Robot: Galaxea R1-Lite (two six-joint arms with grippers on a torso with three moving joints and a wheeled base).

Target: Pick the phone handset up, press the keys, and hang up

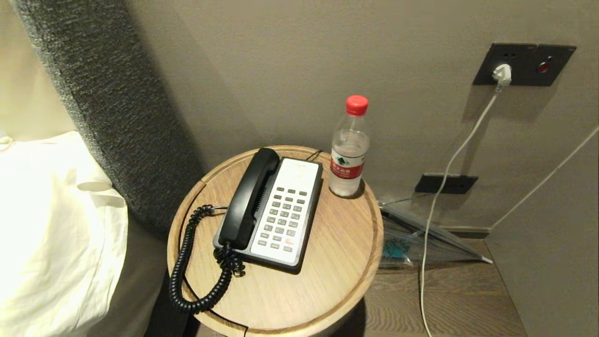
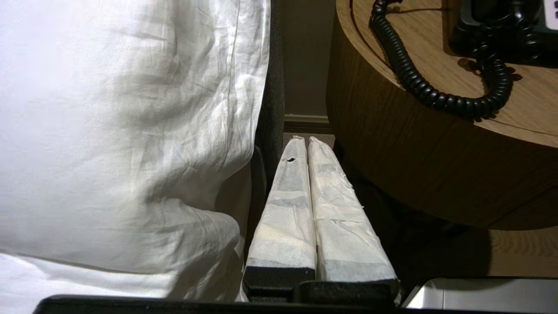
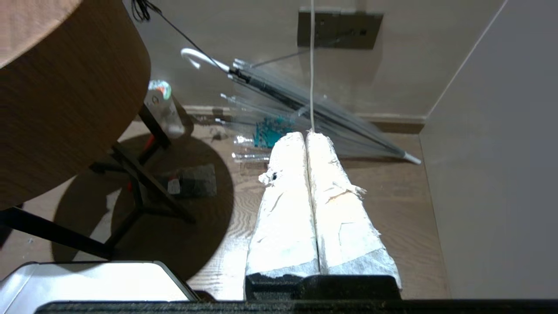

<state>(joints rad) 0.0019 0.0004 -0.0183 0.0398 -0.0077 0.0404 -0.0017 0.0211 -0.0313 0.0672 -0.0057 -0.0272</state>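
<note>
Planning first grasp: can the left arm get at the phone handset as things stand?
Probably yes. The phone handset lies uncovered on the base's left side; the water bottle stands off to the right. The left gripper, shut, is parked beside the round table.

Warm dim light, overexposed pillow, soft shadows, sharp focus

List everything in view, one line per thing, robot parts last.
phone handset: one, black, lying in its cradle on the phone base.
phone base: one, black with white keypad face, on the round table.
coiled cord: one, black, looping over the table's left edge.
round table: one, light wood.
water bottle: one, clear with red cap, upright beside the base.
pillow: one, white, left of the table.
umbrella: one, clear, on the floor by the wall.
left gripper: fingers shut, between pillow and table.
right gripper: fingers shut, above the floor.
</note>
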